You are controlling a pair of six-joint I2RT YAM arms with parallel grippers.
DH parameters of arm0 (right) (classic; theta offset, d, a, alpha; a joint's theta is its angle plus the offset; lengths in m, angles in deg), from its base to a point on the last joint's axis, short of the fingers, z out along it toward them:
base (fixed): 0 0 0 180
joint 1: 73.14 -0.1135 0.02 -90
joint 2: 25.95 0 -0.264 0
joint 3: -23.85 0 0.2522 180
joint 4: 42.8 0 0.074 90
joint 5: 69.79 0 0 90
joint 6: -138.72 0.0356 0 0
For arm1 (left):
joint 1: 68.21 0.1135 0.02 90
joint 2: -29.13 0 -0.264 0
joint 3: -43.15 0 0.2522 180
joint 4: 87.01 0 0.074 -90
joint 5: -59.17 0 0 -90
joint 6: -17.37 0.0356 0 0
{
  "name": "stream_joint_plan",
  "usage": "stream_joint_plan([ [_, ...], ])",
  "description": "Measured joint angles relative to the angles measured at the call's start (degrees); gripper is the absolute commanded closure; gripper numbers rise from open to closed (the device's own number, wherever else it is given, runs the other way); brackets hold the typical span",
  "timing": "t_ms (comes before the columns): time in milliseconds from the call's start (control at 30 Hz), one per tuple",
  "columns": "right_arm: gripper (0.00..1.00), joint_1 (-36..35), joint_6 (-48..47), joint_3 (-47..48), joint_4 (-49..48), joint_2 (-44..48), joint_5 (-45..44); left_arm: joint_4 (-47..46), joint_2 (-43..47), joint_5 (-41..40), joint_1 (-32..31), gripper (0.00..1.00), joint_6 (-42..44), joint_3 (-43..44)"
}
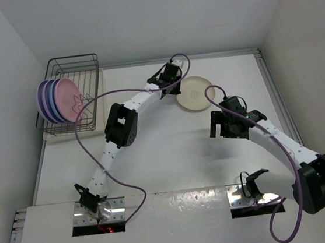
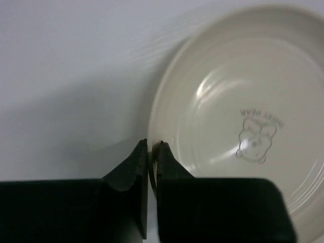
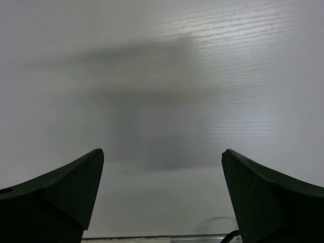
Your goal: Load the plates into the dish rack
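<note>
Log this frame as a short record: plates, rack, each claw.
standing plates: lilac, blue and pink, on edge in the dish rack
cream plate: flat on the table, right of the rack
left claw: closed on the cream plate's rim
right claw: open, over bare table, holding nothing

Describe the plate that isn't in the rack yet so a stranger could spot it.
On the white table, look at the far side, right of the dish rack. The cream plate lies flat there, alone, at the fingertips of the left gripper. The other plates, purple, blue and pink, stand on edge in the rack.
</note>
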Motion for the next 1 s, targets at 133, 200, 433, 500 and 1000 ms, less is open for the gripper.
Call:
stream_joint_plan([
  [133,0.00,0.24,-0.39,0.02,0.02,-0.90,0.04,-1.01,0.07,0.00,-0.31,1.00,-1.55,1.44],
  [200,0.00,0.26,-0.52,0.02,0.02,-0.92,0.04,-0.50,0.33,-0.20,-0.07,1.00,-1.95,1.46],
  [433,0.00,0.28,-0.28,0.02,-1.53,-0.35,0.24,5.22,7.50,-3.15,5.07,1.00,2.97,0.13],
  [500,0.00,0.28,-0.24,0.02,-2.21,0.07,0.44,7.04,12.85,-6.91,7.67,1.00,8.26,-0.81],
  [1000,0.00,-5.25,0.81,1.66,-6.84,1.95,1.01,-11.50,64.50,-45.62,14.51,1.00,54.31,-34.60],
])
